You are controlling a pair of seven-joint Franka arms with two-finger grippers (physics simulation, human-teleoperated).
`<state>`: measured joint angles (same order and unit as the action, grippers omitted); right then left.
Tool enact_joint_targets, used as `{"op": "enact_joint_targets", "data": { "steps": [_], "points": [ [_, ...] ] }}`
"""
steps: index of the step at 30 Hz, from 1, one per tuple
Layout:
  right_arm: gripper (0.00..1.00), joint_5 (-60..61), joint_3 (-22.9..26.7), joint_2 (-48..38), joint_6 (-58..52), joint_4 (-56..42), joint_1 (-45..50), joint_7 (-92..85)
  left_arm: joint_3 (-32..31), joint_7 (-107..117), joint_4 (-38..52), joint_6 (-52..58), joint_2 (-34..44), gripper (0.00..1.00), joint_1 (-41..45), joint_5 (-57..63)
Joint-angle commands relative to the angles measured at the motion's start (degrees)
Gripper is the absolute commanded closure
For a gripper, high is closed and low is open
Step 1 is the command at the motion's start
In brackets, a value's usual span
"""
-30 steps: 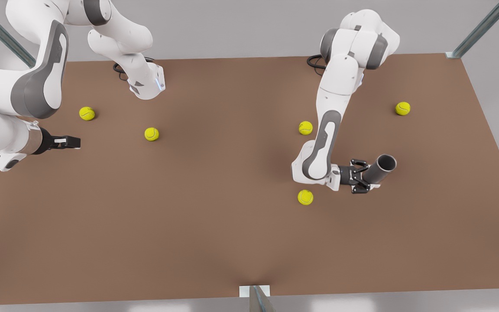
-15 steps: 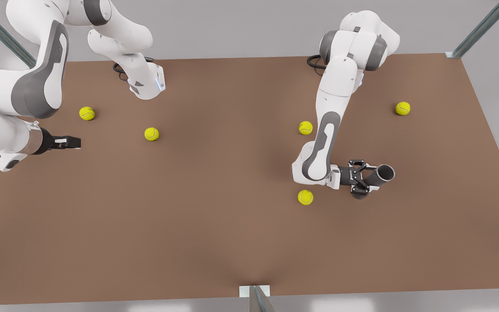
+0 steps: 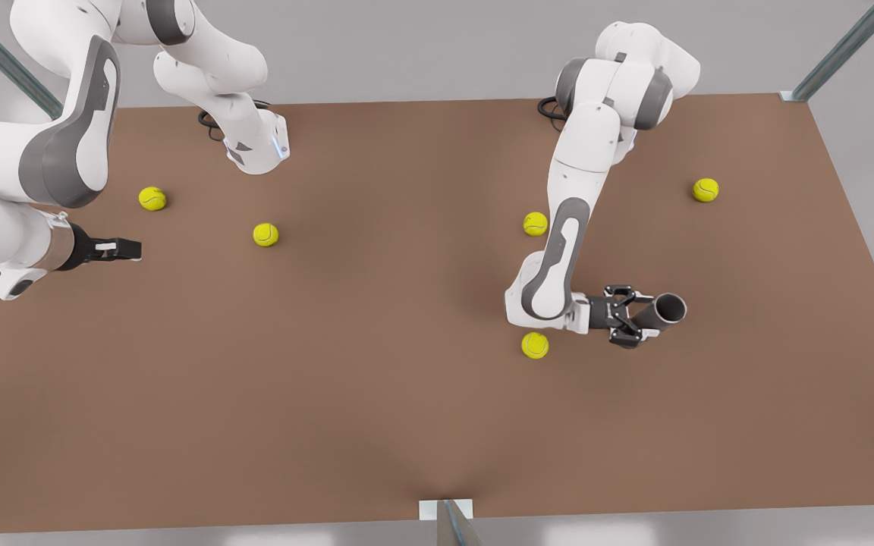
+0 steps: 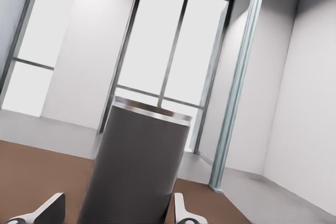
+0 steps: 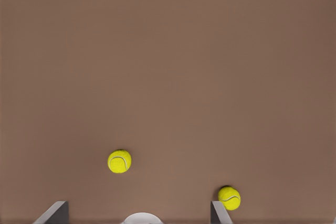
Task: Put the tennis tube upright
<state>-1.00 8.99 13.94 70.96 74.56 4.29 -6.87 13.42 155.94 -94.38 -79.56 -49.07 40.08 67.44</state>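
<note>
Tennis tube (image 3: 661, 312) nearly upright in the left claw (image 3: 627, 324), clamped low over the worktop's right half — next, set down squarely, release. Right claw (image 3: 120, 248) waits, fingers apart.

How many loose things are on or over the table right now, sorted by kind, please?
Tennis balls: 5
Tennis tube: 1, held in the left pincer
Total: 6

Matt grey metallic tennis tube (image 3: 663, 311)
</note>
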Motion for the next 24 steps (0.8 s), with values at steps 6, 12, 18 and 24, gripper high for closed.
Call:
{"op": "enact_joint_targets", "data": {
  "steps": [6,12,18,24],
  "points": [
    [0.0,0.0,0.0,0.0,0.0,0.0,-0.1,-0.1,-0.2,1.6,0.3,0.7,-0.6,0.0,0.1,-0.1],
    [0.0,0.0,0.0,0.0,0.0,0.0,-0.2,-0.1,-3.9,0.2,5.9,5.7,-2.3,0.0,0.5,-3.5],
    [0.0,0.0,0.1,0.0,0.0,-0.1,-0.2,-0.2,-13.1,-54.1,28.5,10.2,4.3,0.0,-2.6,-34.8],
    [0.0,-0.1,0.1,-0.3,0.0,-1.6,-0.6,-0.2,-13.9,-143.2,25.7,-2.4,26.1,0.0,-26.8,-62.0]
  ]
}}
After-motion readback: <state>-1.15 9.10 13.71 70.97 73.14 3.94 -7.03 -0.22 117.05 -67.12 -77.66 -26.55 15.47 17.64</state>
